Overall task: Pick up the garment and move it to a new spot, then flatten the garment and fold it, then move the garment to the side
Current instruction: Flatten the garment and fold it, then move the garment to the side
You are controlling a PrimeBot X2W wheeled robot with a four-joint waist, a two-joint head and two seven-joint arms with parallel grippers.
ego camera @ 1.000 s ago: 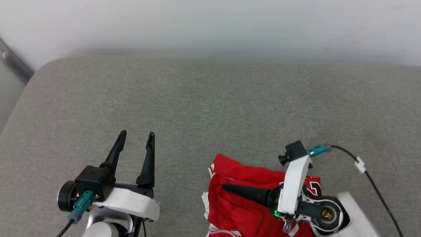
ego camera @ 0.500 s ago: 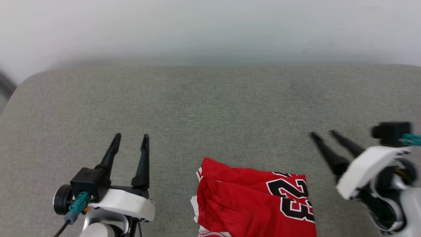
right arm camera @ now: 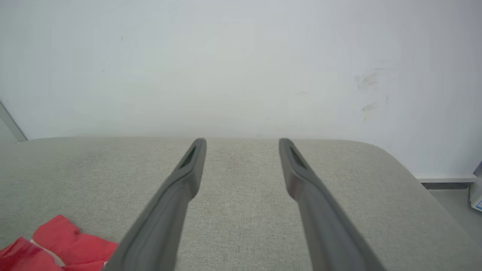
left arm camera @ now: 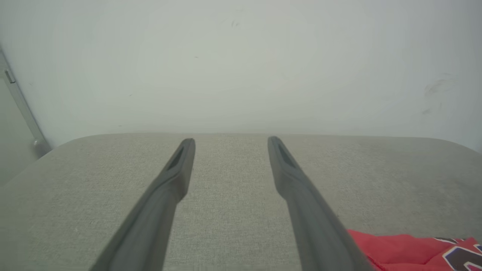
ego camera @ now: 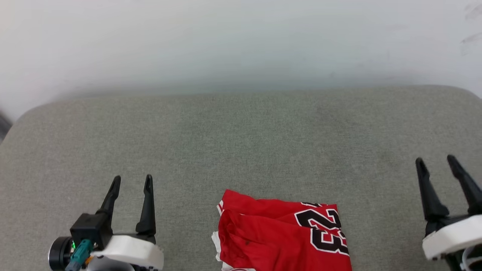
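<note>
Lying on grey surface (ego camera: 241,143): garment (ego camera: 271,241), apparently folded.

Head above, wrists low; common cushion (ego camera: 241,143)

a grey woven cushion (ego camera: 241,143) with rounded corners spreads wide, its far edge against a plain white wall (ego camera: 241,37). the wall bears faint dark scuffs (right arm camera: 367,81) toward the right. a slanted metal rail (left arm camera: 22,109) stands at the far left. past the cushion's right corner, a pale baseboard (right arm camera: 444,177) meets grey floor (right arm camera: 452,203). the light is soft and even.
</note>
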